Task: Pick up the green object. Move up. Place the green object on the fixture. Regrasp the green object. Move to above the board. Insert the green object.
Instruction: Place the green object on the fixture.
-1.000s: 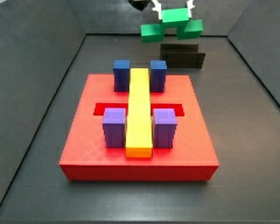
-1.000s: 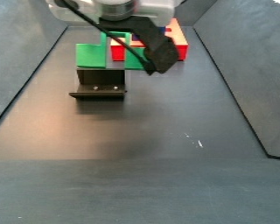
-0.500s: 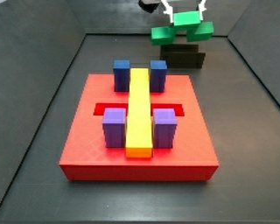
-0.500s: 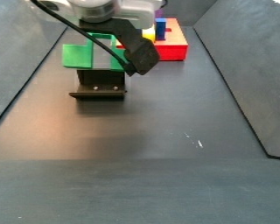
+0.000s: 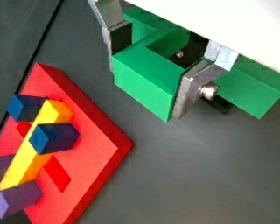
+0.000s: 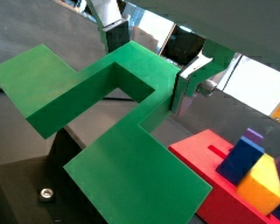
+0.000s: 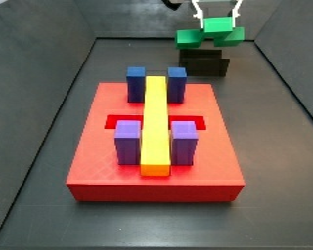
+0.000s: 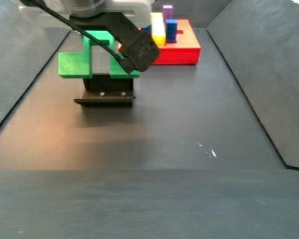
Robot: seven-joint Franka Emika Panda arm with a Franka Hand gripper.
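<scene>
Hanging above the fixture (image 7: 203, 62), the gripper (image 7: 215, 20) has its two silver fingers clamped on the green object (image 7: 207, 37), which is off the floor and carried in the air. In both wrist views the plates press on the block from the two outer sides of its raised middle part. In a side view the green object (image 8: 94, 58) hangs over the black fixture (image 8: 106, 89); whether it already touches the bracket's top edge cannot be told from these angles, though a wrist view shows dark fixture metal (image 6: 31, 179) just beneath the block.

Judging from this, the pick-up and the lift are done, and the step in hand is setting the block on the fixture. The release, the regrasp, the move to above the board and the insertion are all left.

The board (image 7: 105, 146) lies on the floor, well apart from the gripper. On it the yellow bar (image 7: 156, 122) runs between the blue posts (image 7: 136, 83) and the purple posts (image 7: 128, 142), and the cut-out recess (image 7: 122, 123) beside the bar stands unfilled, so nothing green is inserted yet.
</scene>
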